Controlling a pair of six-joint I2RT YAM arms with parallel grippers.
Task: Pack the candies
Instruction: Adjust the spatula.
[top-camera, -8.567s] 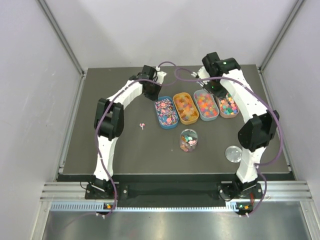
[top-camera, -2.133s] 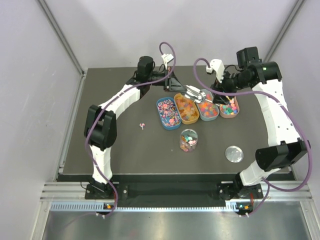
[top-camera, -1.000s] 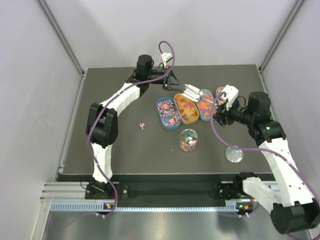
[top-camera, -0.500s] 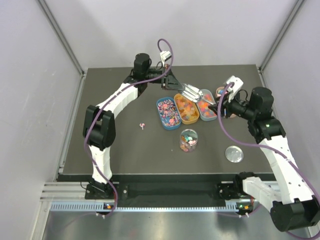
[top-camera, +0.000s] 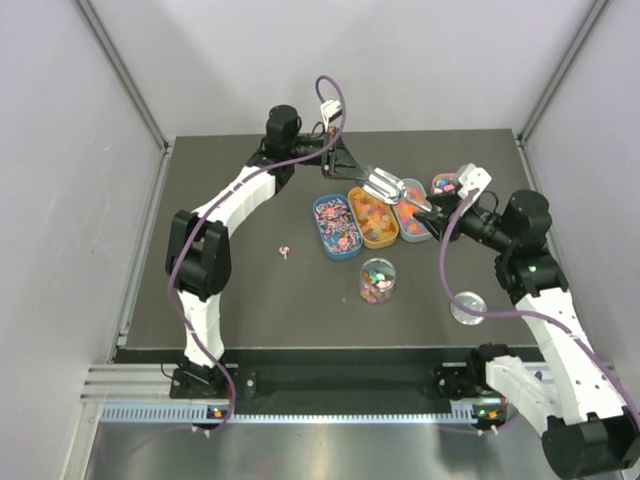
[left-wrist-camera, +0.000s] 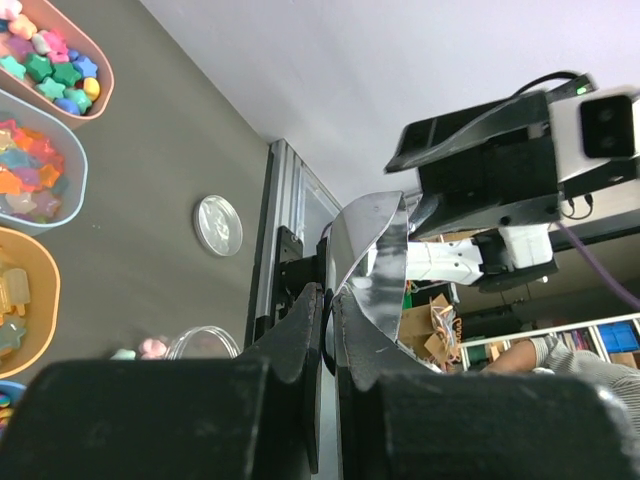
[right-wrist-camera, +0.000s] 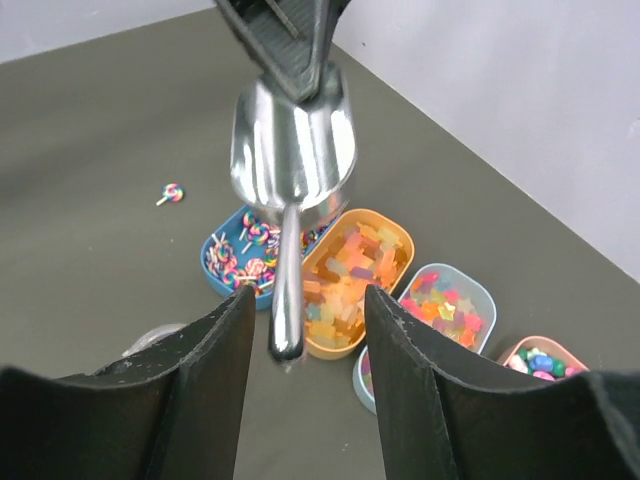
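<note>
Candies (right-wrist-camera: 350, 262) lie sorted by kind in four oval trays (right-wrist-camera: 407, 238), set in a row on the far half of the bench (top-camera: 250, 300), between its middle and its right edge. Some more are already in the clear jar (top-camera: 377, 280) close to the middle of the bench, and one small lollipop (top-camera: 285, 250) lies alone to the left of the trays. The lid (top-camera: 467, 306) of the jar rests toward the near right corner.

The step in hand looks to be a handover of the metal scoop (right-wrist-camera: 293, 150), in the air above the trays. The left gripper (left-wrist-camera: 328, 305) has its jaws closed on the rim of the scoop's bowl. The right gripper (right-wrist-camera: 308, 295) has its jaws open, one on each side of the handle (right-wrist-camera: 286, 285), with a gap visible on both sides, so it does not grip yet.

To do this well, I think the handle should first be centred, because it stands nearer to one jaw. The right jaws should then close squarely on it. The left arm should hold quiet and release only when that grip is firm. The bowl should be kept level, since I cannot tell whether it carries anything
</note>
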